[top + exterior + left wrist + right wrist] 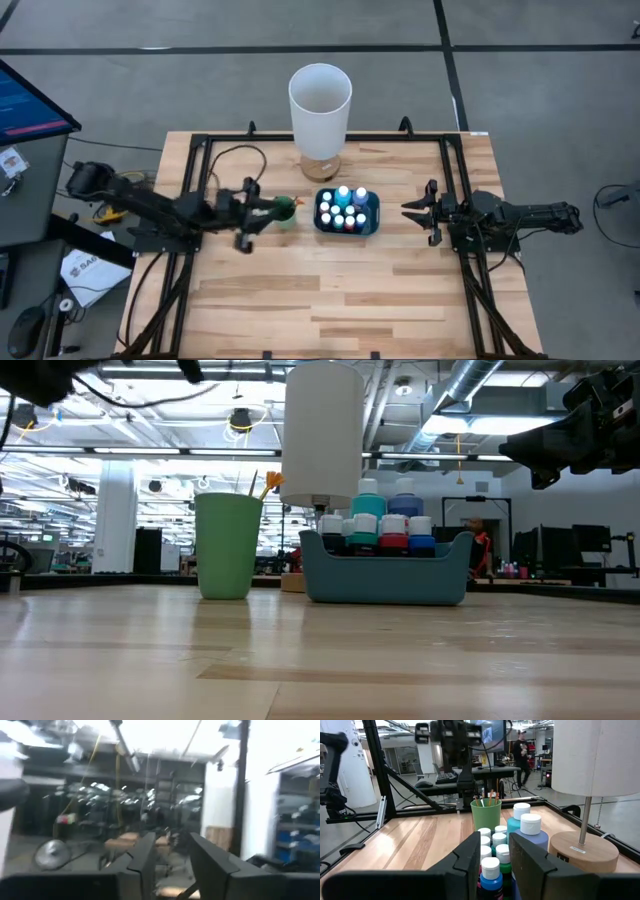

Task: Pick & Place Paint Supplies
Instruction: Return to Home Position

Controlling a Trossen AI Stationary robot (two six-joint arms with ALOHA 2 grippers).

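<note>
Several small paint bottles (346,209) with pale caps stand upright in a blue tray (385,582) at mid table; the right wrist view shows them close up (492,855). Left of the tray stands a green cup (228,546) with thin brushes (490,797) upright in it, one orange-tipped (272,482). My left gripper (268,211) hangs above the cup's left side, tilted upward and slightly open, with nothing between its fingers (200,860). My right gripper (410,212) waits slightly open to the right of the tray, level, pointing at it.
A tall white lamp shade (320,98) on a round wooden base (580,851) stands just behind the tray. Black frame rails (200,150) run along the table's left, right and far sides. Bare wood (330,300) lies toward the near edge.
</note>
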